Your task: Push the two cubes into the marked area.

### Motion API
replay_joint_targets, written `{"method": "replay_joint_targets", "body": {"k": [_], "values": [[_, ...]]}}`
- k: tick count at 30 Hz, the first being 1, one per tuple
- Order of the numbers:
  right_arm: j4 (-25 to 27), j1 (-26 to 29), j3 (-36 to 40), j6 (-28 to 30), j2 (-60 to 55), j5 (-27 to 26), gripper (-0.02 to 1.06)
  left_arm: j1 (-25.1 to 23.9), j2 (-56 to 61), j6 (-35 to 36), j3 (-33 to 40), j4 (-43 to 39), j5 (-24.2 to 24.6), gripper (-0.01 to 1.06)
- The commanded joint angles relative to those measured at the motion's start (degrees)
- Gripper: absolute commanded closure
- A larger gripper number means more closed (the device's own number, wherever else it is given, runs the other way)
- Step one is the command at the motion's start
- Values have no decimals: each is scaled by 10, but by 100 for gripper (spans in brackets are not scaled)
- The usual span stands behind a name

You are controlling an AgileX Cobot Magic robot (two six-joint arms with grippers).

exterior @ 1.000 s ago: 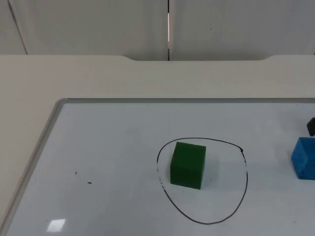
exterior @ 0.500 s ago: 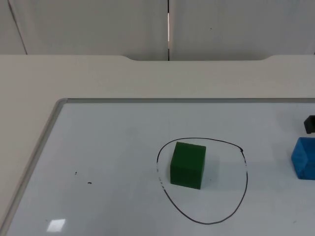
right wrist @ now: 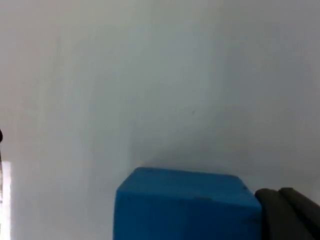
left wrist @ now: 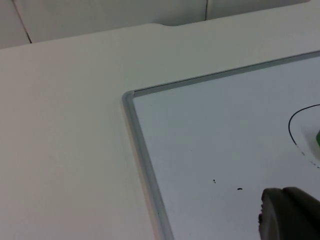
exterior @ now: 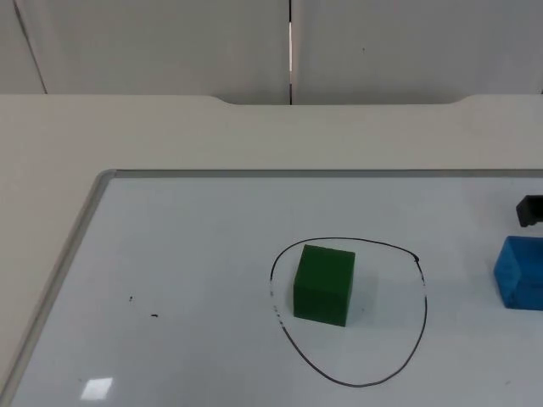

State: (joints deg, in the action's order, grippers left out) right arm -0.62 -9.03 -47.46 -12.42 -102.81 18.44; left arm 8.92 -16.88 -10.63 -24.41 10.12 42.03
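Top view: green cube [exterior: 324, 284] inside marked area [exterior: 422, 318]; blue cube [exterior: 519, 272] well outside it; right gripper [exterior: 529, 209] just behind blue cube.
Left wrist view: left gripper [left wrist: 287, 214] waits over whiteboard [left wrist: 210, 140].
Right wrist view: fingertip beside blue cube [right wrist: 185, 205].
Finger state, both: shut.
Advice: push low, square on the face, straight toward the ring.
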Motion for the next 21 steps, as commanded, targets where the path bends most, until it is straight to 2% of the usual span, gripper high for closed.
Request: {"method": "replay_joint_targets", "body": {"k": [1,9,21], "values": [[6,-4,-1,-2,1,-3,104,-2,4,-2,-4,4,0,105],[10,-35,-1,-2,1,-21,104,-2,4,-2,-4,4,0,105],[11,-37,-1,-13,1,-15,104,-2,4,-11,-4,11,0,105]]}}
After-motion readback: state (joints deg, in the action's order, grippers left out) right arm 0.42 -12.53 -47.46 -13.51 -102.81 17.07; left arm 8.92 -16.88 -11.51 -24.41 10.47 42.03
